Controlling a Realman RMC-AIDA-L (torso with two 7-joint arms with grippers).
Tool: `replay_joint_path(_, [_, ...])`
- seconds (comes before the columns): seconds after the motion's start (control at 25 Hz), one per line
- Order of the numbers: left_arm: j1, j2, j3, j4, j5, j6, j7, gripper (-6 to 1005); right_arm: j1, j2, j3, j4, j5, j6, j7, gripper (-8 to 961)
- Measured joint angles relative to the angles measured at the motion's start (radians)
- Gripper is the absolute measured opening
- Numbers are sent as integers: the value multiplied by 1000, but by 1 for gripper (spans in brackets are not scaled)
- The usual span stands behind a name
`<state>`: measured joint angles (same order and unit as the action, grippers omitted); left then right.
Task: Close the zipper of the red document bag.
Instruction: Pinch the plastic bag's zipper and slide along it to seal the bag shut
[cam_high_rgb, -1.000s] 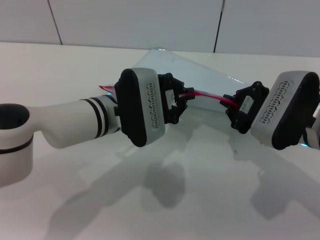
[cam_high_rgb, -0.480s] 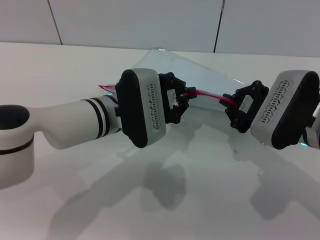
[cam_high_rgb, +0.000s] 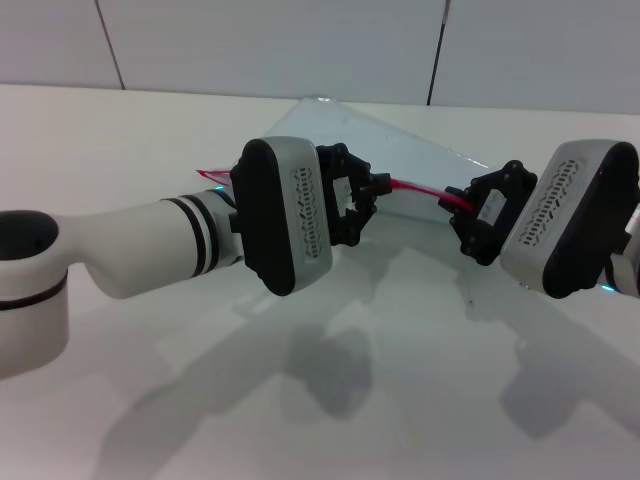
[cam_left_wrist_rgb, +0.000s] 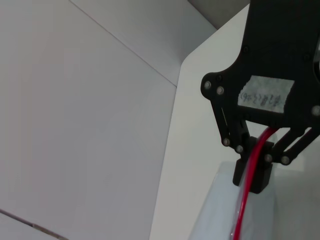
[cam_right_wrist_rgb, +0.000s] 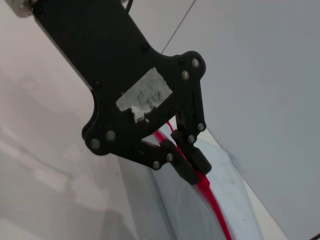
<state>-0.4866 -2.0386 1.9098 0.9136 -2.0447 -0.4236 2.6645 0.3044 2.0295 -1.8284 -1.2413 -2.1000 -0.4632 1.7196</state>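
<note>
The red document bag (cam_high_rgb: 400, 150) is a pale translucent pouch lifted off the white table between my two arms. Its zipper (cam_high_rgb: 415, 188) runs as a thin red line along the near edge. My left gripper (cam_high_rgb: 378, 186) is shut on the zipper near its middle. My right gripper (cam_high_rgb: 460, 212) is shut on the zipper's right end. The left wrist view shows the left gripper up close, pinching the red zipper (cam_left_wrist_rgb: 245, 210). The right wrist view shows the right gripper clamped on the zipper (cam_right_wrist_rgb: 215, 205).
The white table (cam_high_rgb: 150, 130) stretches to the grey panelled wall (cam_high_rgb: 270, 40) behind. The left forearm (cam_high_rgb: 130, 250) crosses the front left of the table. The arms' shadows fall on the table in front.
My left gripper has stayed put on the zipper. The right arm has stayed put.
</note>
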Motion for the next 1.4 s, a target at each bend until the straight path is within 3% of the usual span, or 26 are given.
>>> replay_joint_path(1.4, [22,2,0,-6,-14,40,2,53,-7,-2,36,5,0,2,11,48])
